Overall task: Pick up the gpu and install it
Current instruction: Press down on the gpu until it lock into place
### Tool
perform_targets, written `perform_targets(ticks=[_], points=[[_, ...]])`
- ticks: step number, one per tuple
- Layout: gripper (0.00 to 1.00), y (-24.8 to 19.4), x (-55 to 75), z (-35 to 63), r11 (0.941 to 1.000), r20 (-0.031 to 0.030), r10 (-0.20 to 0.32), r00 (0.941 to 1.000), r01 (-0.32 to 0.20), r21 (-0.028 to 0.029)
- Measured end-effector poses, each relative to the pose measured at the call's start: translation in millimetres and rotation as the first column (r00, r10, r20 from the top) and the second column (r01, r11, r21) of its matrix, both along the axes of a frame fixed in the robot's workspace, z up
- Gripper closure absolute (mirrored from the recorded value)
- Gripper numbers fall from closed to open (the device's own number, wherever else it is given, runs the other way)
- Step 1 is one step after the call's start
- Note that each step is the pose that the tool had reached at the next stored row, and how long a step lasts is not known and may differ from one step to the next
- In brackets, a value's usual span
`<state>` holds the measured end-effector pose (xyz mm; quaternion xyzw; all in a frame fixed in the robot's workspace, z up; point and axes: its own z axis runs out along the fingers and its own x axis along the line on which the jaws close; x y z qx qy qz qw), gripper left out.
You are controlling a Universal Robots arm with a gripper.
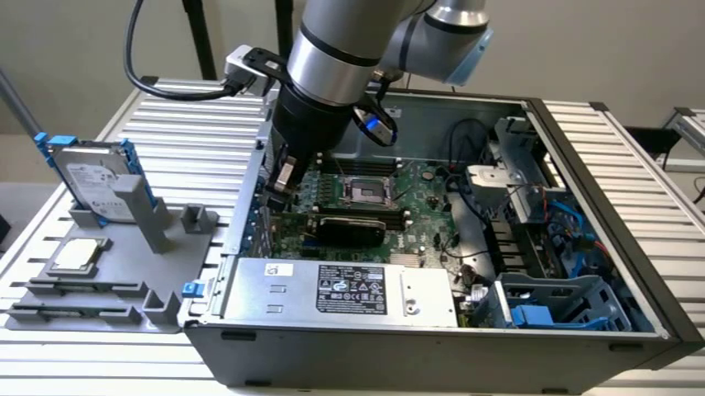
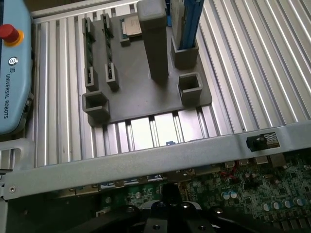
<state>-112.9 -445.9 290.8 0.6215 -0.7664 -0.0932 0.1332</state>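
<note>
The gpu (image 1: 343, 224) lies seated across the green motherboard (image 1: 424, 210) inside the open computer case (image 1: 595, 247), just below the claw (image 1: 289, 177). The claw is closed, gripping nothing visible. Beside the case, a grey holder (image 2: 146, 92) sits on the ribbed surface (image 2: 252, 58); a pendant (image 2: 14, 68) reads "UNIVERSAL ROBOTS".

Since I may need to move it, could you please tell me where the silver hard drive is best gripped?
Grip the hard drive by its free top edge, coming from straight above and pinching its two flat faces: it stands upright on edge, its lower end slotted in the grey stand.
</note>
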Motion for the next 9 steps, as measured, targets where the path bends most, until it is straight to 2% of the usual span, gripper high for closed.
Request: perform_targets(ticks=[4, 7, 9], points=[[0.89, 0.0, 1.3, 0.1, 1.0, 0.0006, 0.0, 1.0, 0.0, -0.001], [0.89, 0.1, 1.5, 0.0, 1.0, 0.0036, 0.0, 1.0, 0.0, -0.0018], [0.89, 1.7, 1.5, -0.2, 1.0, 0.0046, 0.0, 1.0, 0.0, -0.0021]])
